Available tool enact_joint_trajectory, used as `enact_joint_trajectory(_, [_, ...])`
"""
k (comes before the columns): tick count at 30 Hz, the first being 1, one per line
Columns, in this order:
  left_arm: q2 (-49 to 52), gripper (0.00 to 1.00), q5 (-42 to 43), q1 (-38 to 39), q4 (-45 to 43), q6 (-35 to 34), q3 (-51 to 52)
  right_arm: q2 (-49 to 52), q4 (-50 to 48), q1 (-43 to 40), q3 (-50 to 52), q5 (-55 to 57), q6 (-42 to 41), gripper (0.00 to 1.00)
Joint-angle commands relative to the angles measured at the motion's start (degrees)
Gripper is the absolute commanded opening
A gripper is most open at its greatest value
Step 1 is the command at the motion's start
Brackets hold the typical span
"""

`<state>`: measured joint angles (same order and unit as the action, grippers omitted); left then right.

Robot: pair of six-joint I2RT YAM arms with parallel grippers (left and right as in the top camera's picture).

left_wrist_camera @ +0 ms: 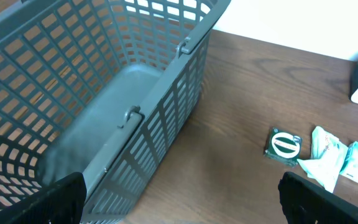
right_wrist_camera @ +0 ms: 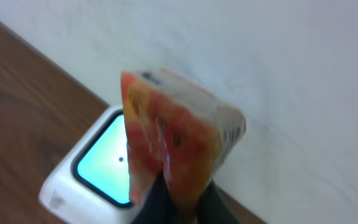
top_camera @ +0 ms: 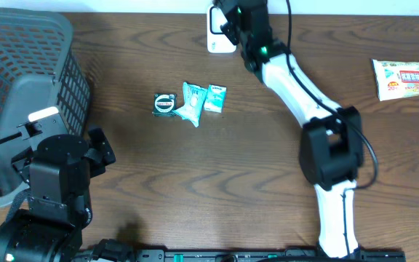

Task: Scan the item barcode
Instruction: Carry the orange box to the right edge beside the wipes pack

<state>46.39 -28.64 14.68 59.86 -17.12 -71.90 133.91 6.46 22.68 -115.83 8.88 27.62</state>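
— Basket?
— The grey basket sits far left on the bench; I see only its floor inside. My left fingers gape wide beside it.
— The item?
— Orange packet, pinched in my right fingers, over the lit scanner at the far edge.

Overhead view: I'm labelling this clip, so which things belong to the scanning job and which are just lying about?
In the job: orange packet, scanner, right gripper shut on the packet.
Lying about: grey basket, green round item, teal packets, snack bag, open left gripper.
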Motion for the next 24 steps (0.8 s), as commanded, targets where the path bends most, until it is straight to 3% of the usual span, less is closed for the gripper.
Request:
enact_joint_trajectory(1, [0.0,0.98,-0.5,-0.1,0.1,-0.1,-0.5,6.8,5.9,0.2,-11.2,-0.2,5.3,0.01])
enact_joint_trajectory(6, [0.0,0.98,-0.5,-0.1,0.1,-0.1,-0.5,12.5,13.3,0.3,-19.9,4.7,9.6,0.01])
enact_joint_trajectory(24, [0.0,0.98,-0.5,-0.1,0.1,-0.1,-0.5,12.2,16.7,0.2,-19.9,7.6,12.3,0.01])
